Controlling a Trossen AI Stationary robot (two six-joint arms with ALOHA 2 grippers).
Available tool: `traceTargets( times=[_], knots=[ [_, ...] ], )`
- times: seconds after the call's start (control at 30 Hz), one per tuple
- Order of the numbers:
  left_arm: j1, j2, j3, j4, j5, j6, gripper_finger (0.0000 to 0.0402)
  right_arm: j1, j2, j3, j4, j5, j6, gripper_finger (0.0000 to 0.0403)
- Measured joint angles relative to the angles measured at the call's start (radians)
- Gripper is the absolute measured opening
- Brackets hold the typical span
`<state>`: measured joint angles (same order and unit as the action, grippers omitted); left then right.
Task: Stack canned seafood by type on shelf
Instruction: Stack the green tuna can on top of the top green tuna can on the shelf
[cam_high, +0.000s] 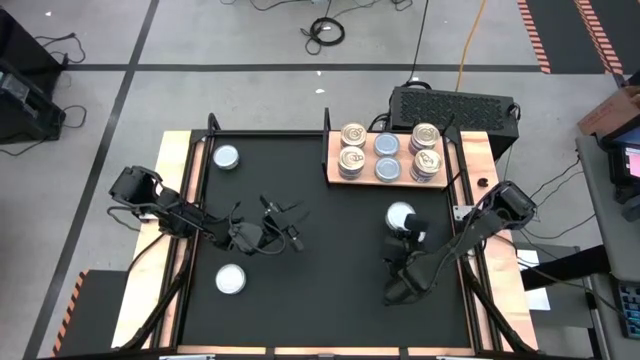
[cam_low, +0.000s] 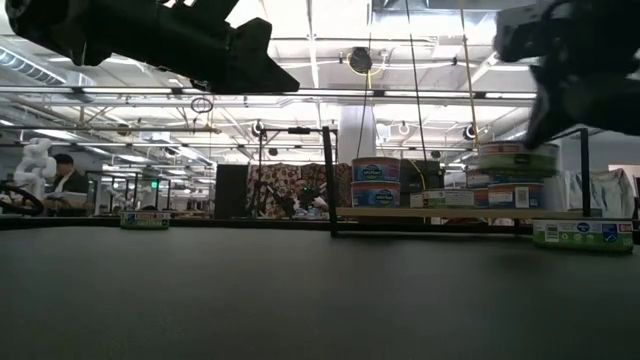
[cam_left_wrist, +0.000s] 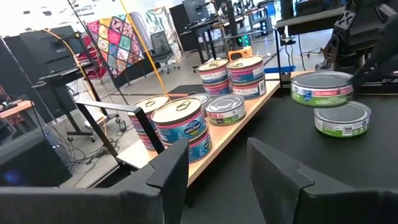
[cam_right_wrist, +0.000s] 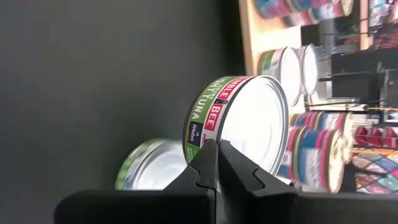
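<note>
The right hand (cam_right_wrist: 216, 163), pinched shut on a green-labelled flat round silvery tin (cam_right_wrist: 239, 121), carries it; next, I judge, lower it onto the matching stack on the light-brown wooden shelf (cam_high: 470, 160). The left hand (cam_high: 290, 225) hovers open, empty.

The lifted tin (cam_right_wrist: 239, 121) reads "BEE" and "TUNA".

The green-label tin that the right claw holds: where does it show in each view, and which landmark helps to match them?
High view: green-label tin right of centre, below the shelf.
Low view: far right, raised, before the shelf's stacks.
Left wrist view: raised beside a second tin, past the shelf.
Right wrist view: centre, in the right claw.
Shared landmark: the shelf.
</note>
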<state>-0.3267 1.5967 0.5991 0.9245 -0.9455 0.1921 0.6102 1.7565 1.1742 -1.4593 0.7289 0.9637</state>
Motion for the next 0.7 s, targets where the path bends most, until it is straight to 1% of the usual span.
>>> traceTargets(
  times=[0.17,0.33,0.53,0.7],
  knots=[
    [0.000,0.000,0.000,0.000,0.000,0.000,0.0164,-0.087,0.000,0.009,0.041,0.049,-0.149,0.0000],
    [0.000,0.000,0.000,-0.004,0.000,0.000,0.0164,-0.201,-0.016,0.009,0.109,0.083,-0.316,0.0000],
    [0.000,0.000,0.000,-0.053,0.000,-0.002,0.0164,-0.350,-0.103,0.001,0.224,0.082,-0.530,0.0000],
    [0.000,0.000,0.000,-0.054,0.000,-0.002,0.0164,-0.494,-0.181,-0.011,0.302,0.083,-0.702,0.0000]
  ],
)
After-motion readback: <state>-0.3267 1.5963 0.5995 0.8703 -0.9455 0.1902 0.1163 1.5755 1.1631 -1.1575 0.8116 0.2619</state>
